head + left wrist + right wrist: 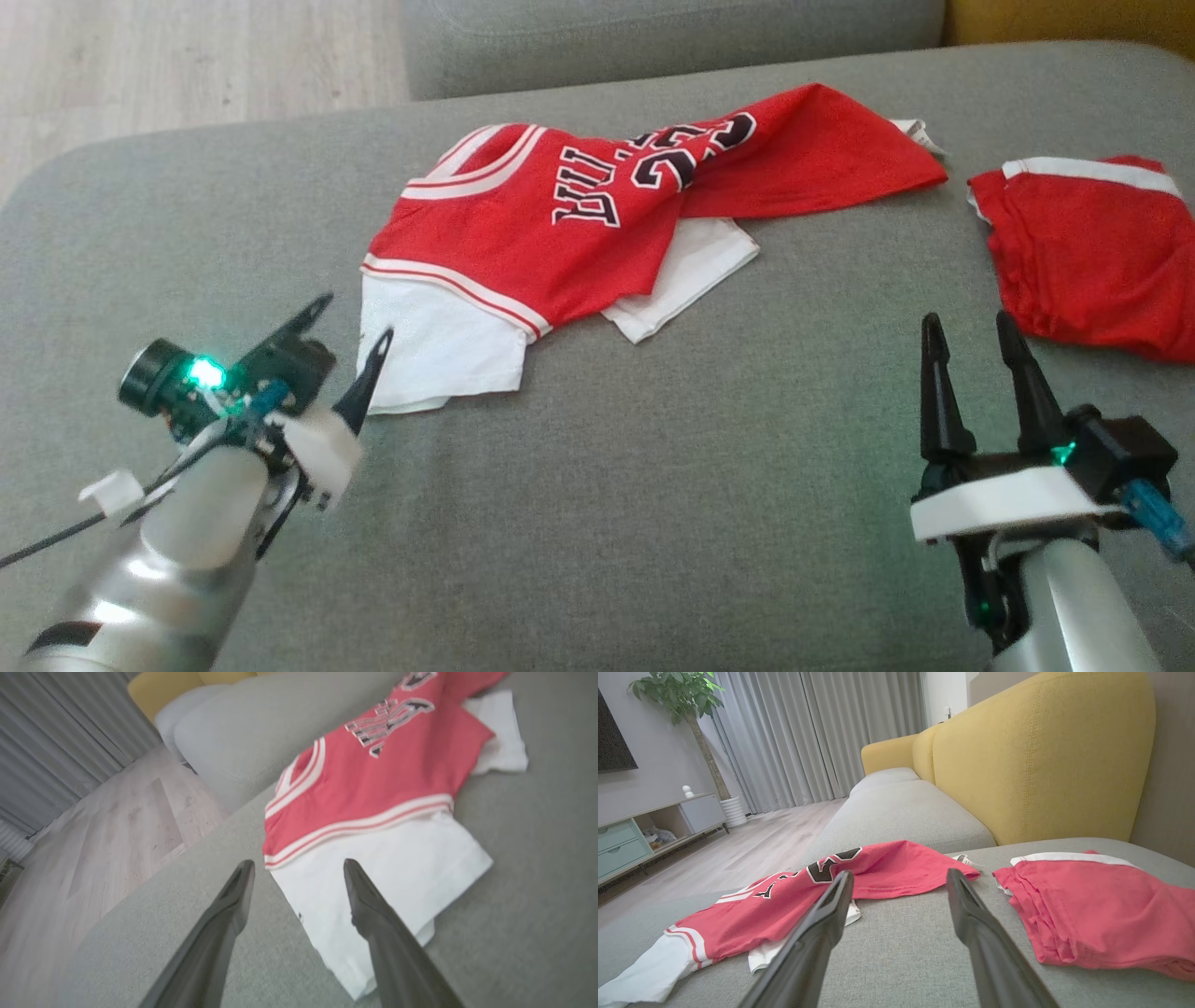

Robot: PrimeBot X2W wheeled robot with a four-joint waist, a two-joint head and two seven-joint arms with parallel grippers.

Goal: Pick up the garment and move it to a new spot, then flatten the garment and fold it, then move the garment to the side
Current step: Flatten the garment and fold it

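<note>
We see the left claw (353, 317) spread wide and holding nothing. It is poised at the near end of the jersey (579, 233), beside its white sleeve (439, 345). In the left wrist view one finger overlaps that sleeve, but we cannot tell whether it touches the cloth. The right claw (968, 322) is also fully parted and empty. It stands well apart from the jersey, on the robot's right, above bare cushion.

The jersey lies rumpled and partly doubled over on the grey sofa seat (653, 467), lettering upward. Red shorts (1092, 252) lie to the right of it, not touching it. Pale wood floor (187, 65) shows beyond the jersey to the left.

The right wrist view adds the room behind the jersey: a yellow backrest (1041, 765), grey curtains (822, 732), a potted plant (686, 700) and a low cabinet (644, 826). The left wrist view gives us the striped red-and-white trim at the top of the sleeve close up.
</note>
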